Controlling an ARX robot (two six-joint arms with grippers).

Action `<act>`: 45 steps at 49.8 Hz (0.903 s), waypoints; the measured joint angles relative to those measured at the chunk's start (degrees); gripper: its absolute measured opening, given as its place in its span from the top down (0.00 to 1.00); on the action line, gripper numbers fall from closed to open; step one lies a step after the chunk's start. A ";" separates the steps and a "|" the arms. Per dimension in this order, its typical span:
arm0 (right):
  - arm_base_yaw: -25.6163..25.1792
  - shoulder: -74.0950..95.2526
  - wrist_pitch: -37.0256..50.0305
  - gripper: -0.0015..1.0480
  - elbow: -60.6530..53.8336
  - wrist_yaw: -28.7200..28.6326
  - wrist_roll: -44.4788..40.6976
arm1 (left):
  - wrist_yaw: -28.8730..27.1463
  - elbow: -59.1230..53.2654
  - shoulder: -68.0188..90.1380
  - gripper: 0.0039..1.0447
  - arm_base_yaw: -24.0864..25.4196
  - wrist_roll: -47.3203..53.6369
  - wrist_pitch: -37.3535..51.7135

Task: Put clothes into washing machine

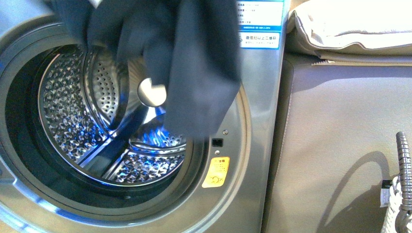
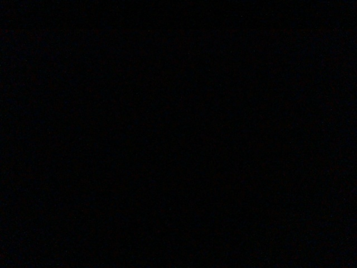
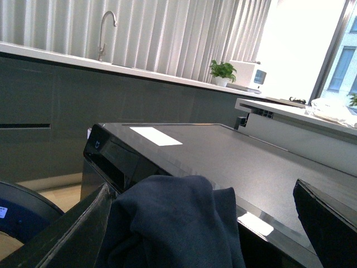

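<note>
Loading step: clothes (image 1: 194, 63) hang across top of washing machine (image 1: 252, 145) porthole, not in drum (image 1: 73, 111) yet. R gripper (image 3: 202, 192) jaws spread wide, cloth bunched btwn. L wrist cam dark, L gripper unseen. Next, probably: push fabric thru opening, drop inside.

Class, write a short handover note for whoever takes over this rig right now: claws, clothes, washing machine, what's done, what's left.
Left claw: not in view; its camera is dark.
Right claw: jaws wide apart, clothes bunched between them.
The clothes hang before the porthole of the washing machine, not yet inside.
The drum looks empty.
Done: clothes brought to the opening.
Left: get them into the drum and let go.
</note>
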 joint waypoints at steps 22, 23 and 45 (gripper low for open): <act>0.00 0.00 0.07 0.07 0.00 0.00 0.00 | 2.03 -11.26 6.25 0.88 6.69 -0.37 8.63; 0.00 0.00 0.07 0.07 0.00 0.00 0.00 | 2.27 -11.76 6.88 0.88 6.99 -0.39 9.20; 0.00 0.00 0.07 0.07 0.00 -0.02 0.00 | 3.23 -11.34 25.46 0.88 11.43 0.72 16.55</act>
